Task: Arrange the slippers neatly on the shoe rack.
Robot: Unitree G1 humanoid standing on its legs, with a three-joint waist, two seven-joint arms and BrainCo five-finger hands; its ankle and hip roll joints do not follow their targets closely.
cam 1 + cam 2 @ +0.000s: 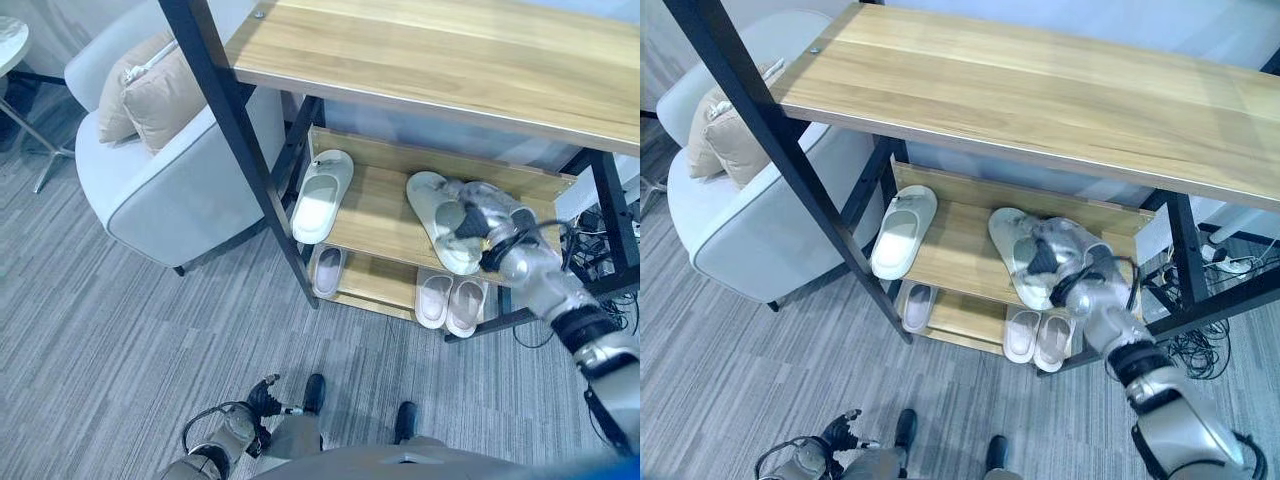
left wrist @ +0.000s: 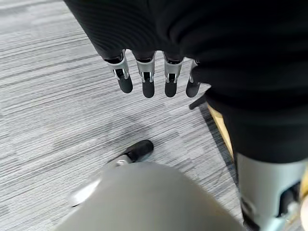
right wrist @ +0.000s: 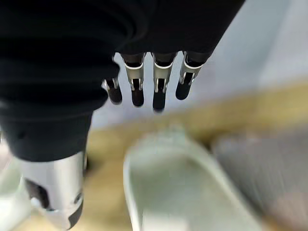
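Item: pale green slippers, one pair, moulded foam by the look of them.

Location: the left slipper (image 1: 321,194) lies alone at the left end of the shoe rack (image 1: 372,214)'s upper shelf, toe toward the back board. The right slipper (image 1: 438,219) lies near the middle of the same shelf, angled, well apart from its mate. On the lower shelf sit a single pinkish slipper (image 1: 328,270) at the left and a pinkish pair (image 1: 449,300) side by side at the right.

Hands: the right hand (image 1: 1070,256) is over the right slipper, fingers (image 3: 159,91) straight and relaxed in its wrist view, curled round nothing. The left hand (image 2: 154,77) hangs low over the grey carpet (image 1: 120,340), fingers straight, idle.

Handling, as judged: light, springy, slightly squashy; not fragile. The smooth sole likely slides easily on the wooden shelf, so a push on the rim may suffice. For lifting, best hold is across the strap or a pinch on the side wall near the heel.

Nearby: wooden desk (image 1: 430,60) overhead; armchair (image 1: 170,170) to the left.
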